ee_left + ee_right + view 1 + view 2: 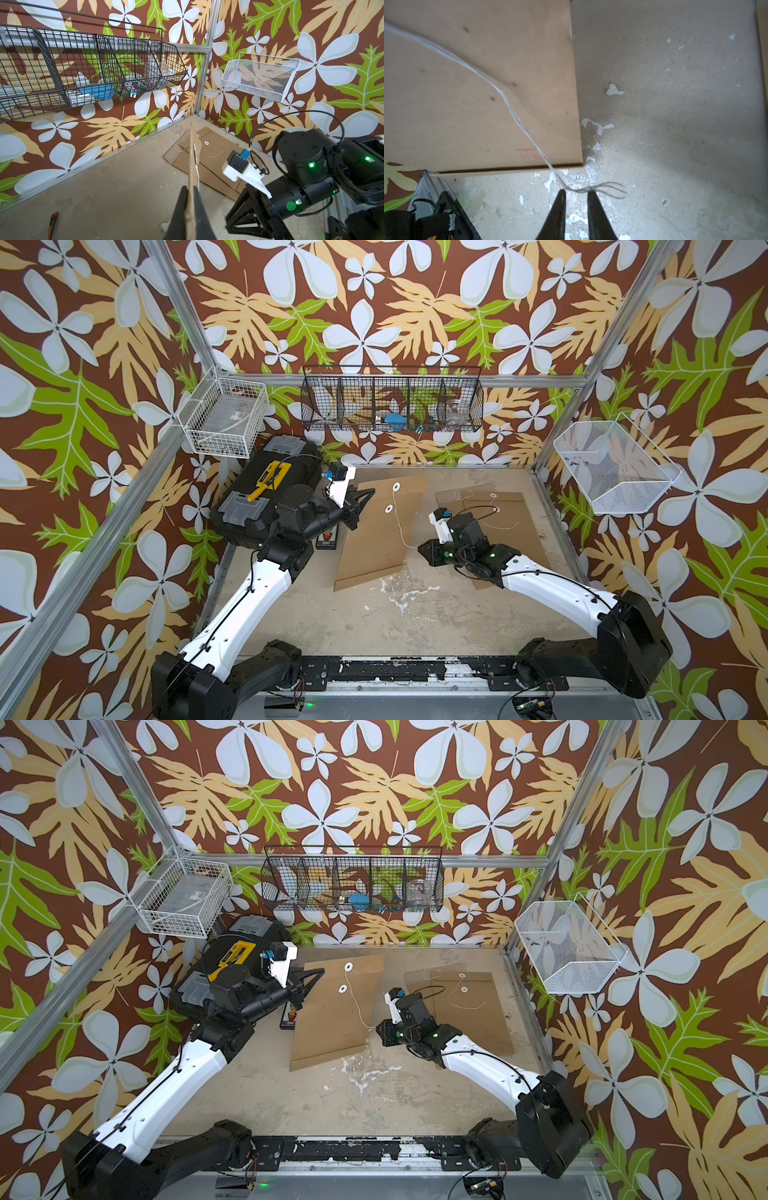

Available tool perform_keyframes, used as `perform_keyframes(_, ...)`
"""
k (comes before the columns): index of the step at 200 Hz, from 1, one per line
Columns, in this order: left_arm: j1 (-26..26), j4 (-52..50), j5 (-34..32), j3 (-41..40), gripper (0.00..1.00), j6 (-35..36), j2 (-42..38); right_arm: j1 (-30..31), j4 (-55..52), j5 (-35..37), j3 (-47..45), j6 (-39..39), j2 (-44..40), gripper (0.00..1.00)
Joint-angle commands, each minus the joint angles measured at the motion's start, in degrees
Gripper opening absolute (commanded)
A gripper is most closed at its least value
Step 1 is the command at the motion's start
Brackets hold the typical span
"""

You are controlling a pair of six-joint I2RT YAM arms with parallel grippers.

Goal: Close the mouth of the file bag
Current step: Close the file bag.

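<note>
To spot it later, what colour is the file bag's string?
White string, clearest in the right wrist view.

Brown wallpaper (374, 302) printed with pale flowers and green and tan leaves covers the back wall and both side walls. Aluminium frame posts (185, 310) rise at the far corners of the tabletop (415, 626), a worn beige surface with white chipped patches near its middle. A black wire basket (357, 406), divided into compartments, hangs above the far edge. A white wire basket (220, 435) hangs by the far left corner, and a white mesh basket (631, 493) hangs over the right edge. The light is soft and even.
</note>
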Motion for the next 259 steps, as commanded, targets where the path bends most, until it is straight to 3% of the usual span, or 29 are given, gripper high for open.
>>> perform_keyframes(1,0.21,2.41,-0.89,0.57,0.00,1.68,-0.41,-0.24,0.77,0.24,-1.53,-1.30,-0.80,0.23)
perform_keyframes(43,0.22,1.70,-0.13,2.61,0.00,1.81,-0.63,-0.41,2.30,4.35,-3.07,-4.32,-4.79,0.29)
perform_keyframes(157,0.21,0.50,0.67,8.62,0.00,4.78,-0.60,-0.38,12.47,9.30,-10.75,-5.28,-9.64,0.60)
perform_keyframes(225,0.21,0.72,2.18,10.53,0.00,3.24,-0.41,2.22,31.75,7.90,-17.75,-15.43,-15.06,0.58)
perform_keyframes(259,0.15,1.50,3.54,10.97,0.00,1.35,-0.95,5.39,36.78,8.87,-16.21,-19.54,-11.75,0.56)
